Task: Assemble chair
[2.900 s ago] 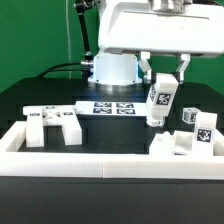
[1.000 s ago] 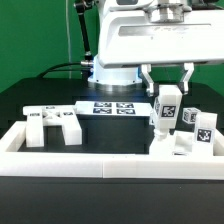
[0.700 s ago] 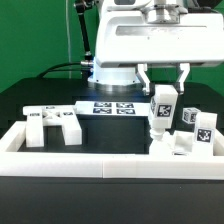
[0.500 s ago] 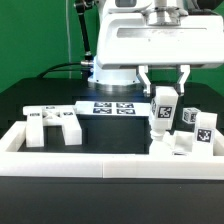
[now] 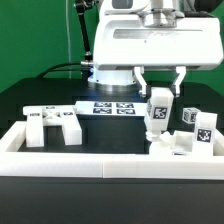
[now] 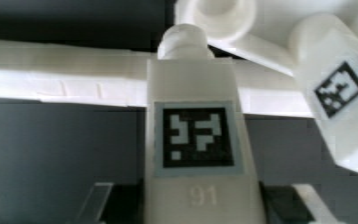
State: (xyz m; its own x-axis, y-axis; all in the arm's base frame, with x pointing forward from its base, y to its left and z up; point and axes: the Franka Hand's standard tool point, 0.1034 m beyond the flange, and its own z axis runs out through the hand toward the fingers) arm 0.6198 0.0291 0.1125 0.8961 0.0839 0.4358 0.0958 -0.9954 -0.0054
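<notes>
Exterior view: no brand or readable writing shows anywhere, only square black-and-white tags. One such tag faces the camera on the leg post (image 5: 158,108), a white blocky piece of the chair that is clamped between the two fingers (image 5: 141,78). The fingers are closed narrowly on its upper end, and the rest of the post hangs below them, leaning slightly. Its lower end sits just above or against a group of white chair pieces (image 5: 178,145) under the fingers; whether they touch cannot be told. A tagged block (image 5: 203,128) stands just to the exterior view's right of the fingers. Another tagged chair part (image 5: 52,125) lies well off to the exterior view's left. The marker board (image 5: 112,107) lies flat on the black worktop (image 5: 40,95) behind, and the white border rail (image 5: 100,160) runs across in front.

In the wrist view the leg post (image 6: 197,130) fills the gap between the fingers (image 6: 101,200). Its tag is sharp, but a faint mark beneath it is too blurred to read.

Compared with about three seconds ago, the post leans less and sits lower. Since half a second ago it has dropped a little further toward the pieces below.
</notes>
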